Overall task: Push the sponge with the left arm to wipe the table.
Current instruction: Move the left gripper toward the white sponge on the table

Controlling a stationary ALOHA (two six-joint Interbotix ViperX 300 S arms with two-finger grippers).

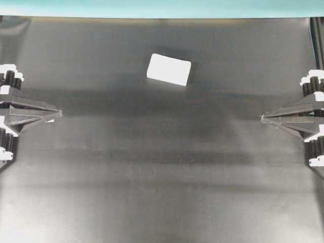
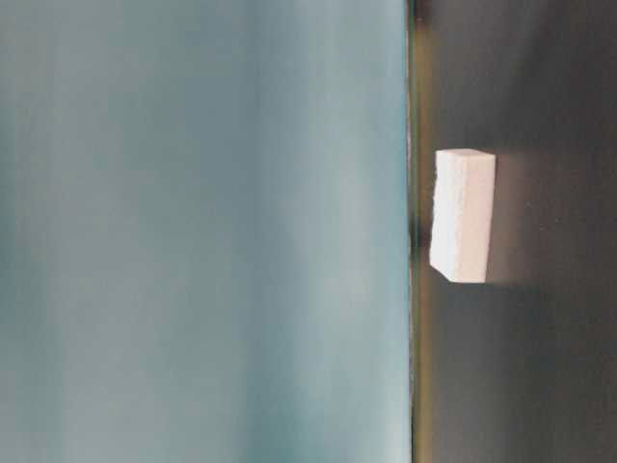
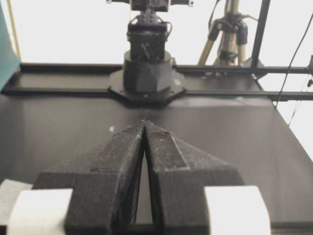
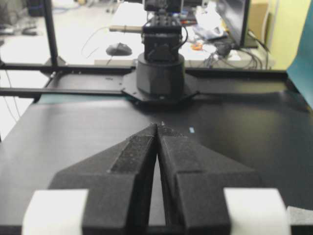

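Moving slowly: left pincer at the left edge of the overhead view, tips pressed together to a point, pinching nothing, aimed toward the middle of the counter. Opposite, at the right edge, right pincer, likewise pressed together and empty, pointing back at the first. Well apart from each other, with bare black surface between.

Between them and farther toward the teal strip along the top edge: the sponge, a white rectangular block lying flat, turned slightly askew to the counter's edges. Touching neither pincer; well apart from both, about midway between them.

From table level, rotated on its side: the sponge resting on the dark counter, its thickness and one long face showing, teal backdrop filling the rest.

From the left wrist: left pincer closed along a thin seam, black textured fingers meeting at the tip, the opposite arm's base straight ahead. Part of the sponge at the lower left edge of this view.

From the right wrist: right pincer closed the same way, facing the other arm's base across the black surface.
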